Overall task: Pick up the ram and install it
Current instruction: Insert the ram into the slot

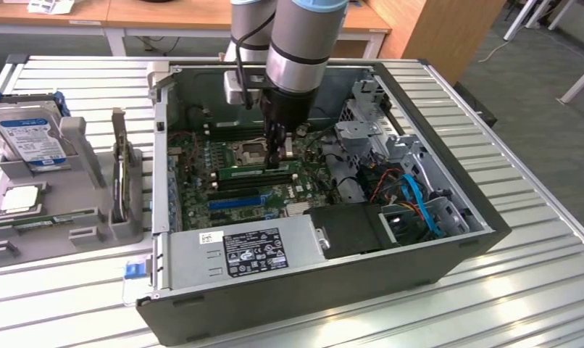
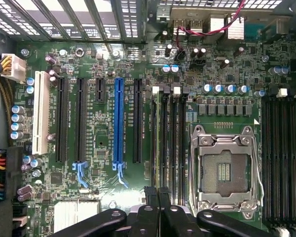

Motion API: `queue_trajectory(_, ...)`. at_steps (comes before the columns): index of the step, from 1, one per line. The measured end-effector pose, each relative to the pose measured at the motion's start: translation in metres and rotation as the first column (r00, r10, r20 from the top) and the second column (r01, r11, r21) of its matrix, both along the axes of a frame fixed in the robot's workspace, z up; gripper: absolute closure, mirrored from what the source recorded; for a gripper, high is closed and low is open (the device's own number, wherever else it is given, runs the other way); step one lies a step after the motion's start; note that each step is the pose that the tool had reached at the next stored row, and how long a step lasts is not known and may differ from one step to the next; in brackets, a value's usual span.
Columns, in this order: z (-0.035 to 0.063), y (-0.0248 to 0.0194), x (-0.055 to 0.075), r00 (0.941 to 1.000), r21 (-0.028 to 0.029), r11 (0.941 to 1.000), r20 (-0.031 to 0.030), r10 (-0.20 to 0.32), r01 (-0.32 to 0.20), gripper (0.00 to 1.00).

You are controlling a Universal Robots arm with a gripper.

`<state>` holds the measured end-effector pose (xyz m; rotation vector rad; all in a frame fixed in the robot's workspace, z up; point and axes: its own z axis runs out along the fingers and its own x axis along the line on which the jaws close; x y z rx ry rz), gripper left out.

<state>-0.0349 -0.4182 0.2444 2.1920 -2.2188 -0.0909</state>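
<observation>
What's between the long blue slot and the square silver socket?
In the wrist view, several parallel black slots lie between the blue slot and the socket.

Green motherboard (image 2: pixel 89 69), blue slot (image 2: pixel 119 118) and black tool (image 2: pixel 157 192).

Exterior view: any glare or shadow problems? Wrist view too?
Exterior view: strong glare on the slatted metal table, while the inside of the computer case is noticeably dimmer. Wrist view: motherboard evenly lit, slight glints on the CPU socket frame.
</observation>
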Motion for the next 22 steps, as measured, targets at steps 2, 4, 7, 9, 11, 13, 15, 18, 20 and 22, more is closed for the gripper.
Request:
queue_trajectory(2,0.0,0.0,-0.0002,1.0,-0.0005,1.0,-0.0002,0.0,0.0,0.88)
queue_trajectory(4,-0.001,0.0001,-0.0005,1.0,0.0,1.0,0.0,-0.001,0.001,0.88)
queue_trajectory(7,-0.0027,0.0001,-0.0009,1.0,-0.0002,1.0,0.0,-0.002,0.002,0.88)
queue_trajectory(9,-0.0039,0.0001,-0.0012,1.0,-0.0002,1.0,-0.0001,-0.003,0.003,0.88)
queue_trajectory(11,-0.0051,0.0001,-0.0015,1.0,-0.0002,1.0,-0.0001,-0.004,0.004,0.88)
queue_trajectory(13,-0.0062,0.0,-0.0017,1.0,-0.0002,1.0,-0.0001,-0.005,0.005,0.88)
queue_trajectory(15,-0.0071,0.0,-0.0018,1.0,-0.0003,1.0,-0.0001,-0.006,0.006,0.88)
queue_trajectory(18,-0.0072,0.0,-0.0018,1.0,-0.0005,1.0,-0.0002,-0.006,0.006,0.88)
queue_trajectory(20,-0.0073,0.0001,-0.0018,1.0,-0.0002,1.0,0.0,-0.006,0.006,0.88)
queue_trajectory(22,-0.0079,0.0001,-0.0018,1.0,0.0002,1.0,0.0001,-0.006,0.006,0.88)
